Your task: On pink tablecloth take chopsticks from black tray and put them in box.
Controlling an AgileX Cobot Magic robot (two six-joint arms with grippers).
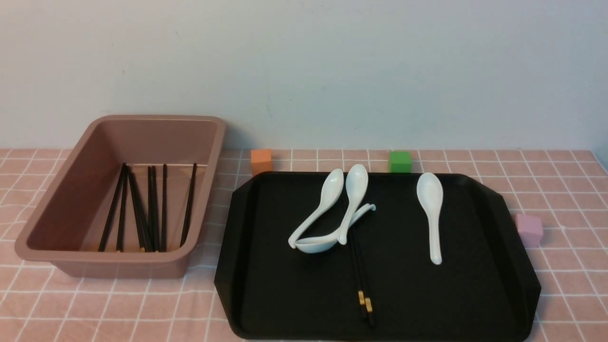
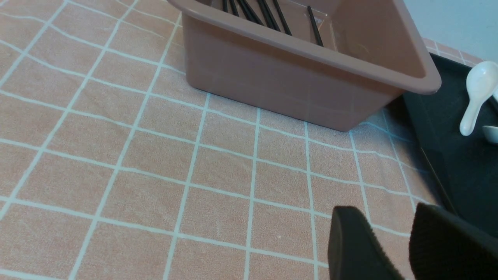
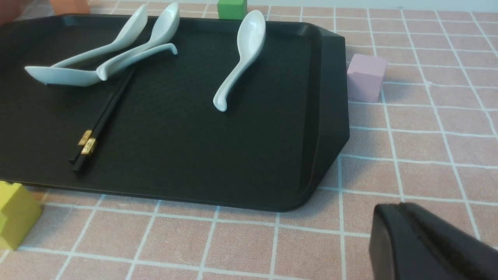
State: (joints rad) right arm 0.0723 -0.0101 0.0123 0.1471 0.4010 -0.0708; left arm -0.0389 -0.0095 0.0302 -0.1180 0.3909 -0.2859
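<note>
Two black chopsticks (image 1: 361,270) with gold bands lie side by side on the black tray (image 1: 427,294), their far ends under a cluster of white spoons (image 1: 332,213). The right wrist view shows the same pair (image 3: 105,112) on the tray (image 3: 194,155). The dusty-pink box (image 1: 142,137) stands left of the tray on the pink tablecloth (image 1: 142,308) and holds several chopsticks (image 1: 152,213). Neither arm appears in the front view. My left gripper (image 2: 383,212) is open and empty over the cloth, near the box (image 2: 291,74). My right gripper (image 3: 400,208) is shut on nothing, over the cloth off the tray's near right corner.
A lone white spoon (image 1: 430,213) lies on the tray's right half. Small cubes stand around the tray: orange (image 1: 261,160) and green (image 1: 400,161) behind it, pale pink (image 1: 529,229) at its right, yellow (image 3: 15,217) by its near edge. A wall runs behind the table.
</note>
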